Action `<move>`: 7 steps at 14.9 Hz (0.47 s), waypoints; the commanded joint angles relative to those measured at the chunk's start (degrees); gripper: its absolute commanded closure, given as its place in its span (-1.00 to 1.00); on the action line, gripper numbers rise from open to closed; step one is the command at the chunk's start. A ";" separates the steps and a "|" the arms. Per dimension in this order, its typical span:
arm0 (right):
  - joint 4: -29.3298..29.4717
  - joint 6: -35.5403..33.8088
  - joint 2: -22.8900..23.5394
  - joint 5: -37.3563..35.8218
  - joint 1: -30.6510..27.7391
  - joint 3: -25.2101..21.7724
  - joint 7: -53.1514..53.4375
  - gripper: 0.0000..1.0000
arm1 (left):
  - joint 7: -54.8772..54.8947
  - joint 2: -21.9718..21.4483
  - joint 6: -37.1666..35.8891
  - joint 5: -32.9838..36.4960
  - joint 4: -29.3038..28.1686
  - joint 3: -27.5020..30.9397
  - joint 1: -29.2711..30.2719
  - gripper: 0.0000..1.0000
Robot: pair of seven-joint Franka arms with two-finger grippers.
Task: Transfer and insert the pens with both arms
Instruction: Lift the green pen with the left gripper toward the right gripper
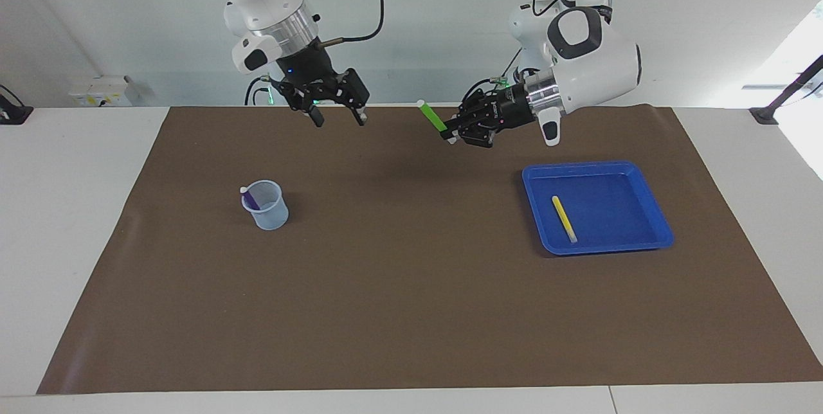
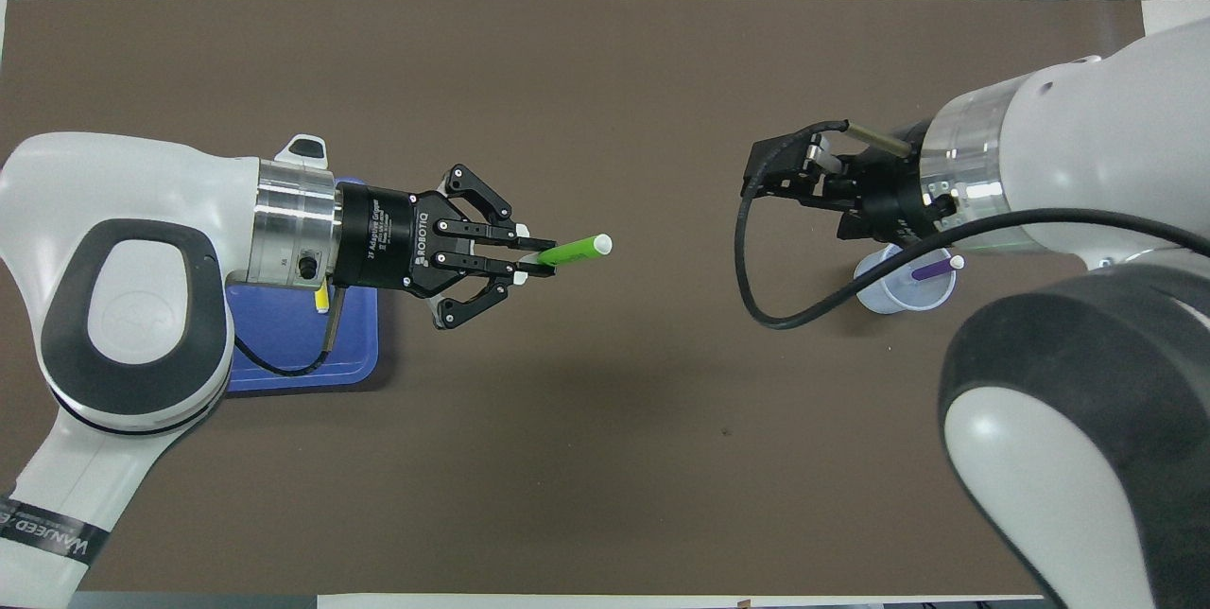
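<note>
My left gripper (image 1: pixel 449 135) (image 2: pixel 535 259) is shut on the green pen (image 1: pixel 432 116) (image 2: pixel 573 252) and holds it in the air over the brown mat, between the tray and the cup. The pen's free end points toward the right arm. My right gripper (image 1: pixel 339 118) (image 2: pixel 770 176) is open and empty, raised over the mat beside the cup. The purple pen (image 1: pixel 251 197) (image 2: pixel 932 267) stands tilted in the clear cup (image 1: pixel 269 211) (image 2: pixel 884 295). The yellow pen (image 1: pixel 564 218) (image 2: pixel 323 303) lies in the blue tray (image 1: pixel 646 208) (image 2: pixel 284 363), mostly hidden by the left wrist in the overhead view.
The brown mat (image 1: pixel 411 311) (image 2: pixel 605 458) covers most of the white table. The tray sits toward the left arm's end and the cup toward the right arm's end. A black cable (image 2: pixel 756 287) hangs from the right wrist.
</note>
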 commanded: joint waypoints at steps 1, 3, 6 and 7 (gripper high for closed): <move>-0.83 2.60 -0.06 1.26 -0.65 3.40 4.55 -0.98 | -3.18 -3.44 4.23 -3.67 -4.92 0.75 -1.20 1.00; -0.83 3.13 0.46 1.26 -0.39 5.16 6.13 -0.98 | -5.48 -3.44 6.26 -3.67 -4.92 0.75 -2.61 1.00; -0.31 5.15 2.48 1.08 0.05 8.41 7.11 -0.98 | -5.58 -3.44 7.06 -3.76 -5.10 0.75 -3.31 1.00; -0.04 5.77 3.10 1.00 0.14 9.12 7.11 -0.98 | -5.58 -3.44 7.15 -4.11 -5.10 0.75 -3.32 1.00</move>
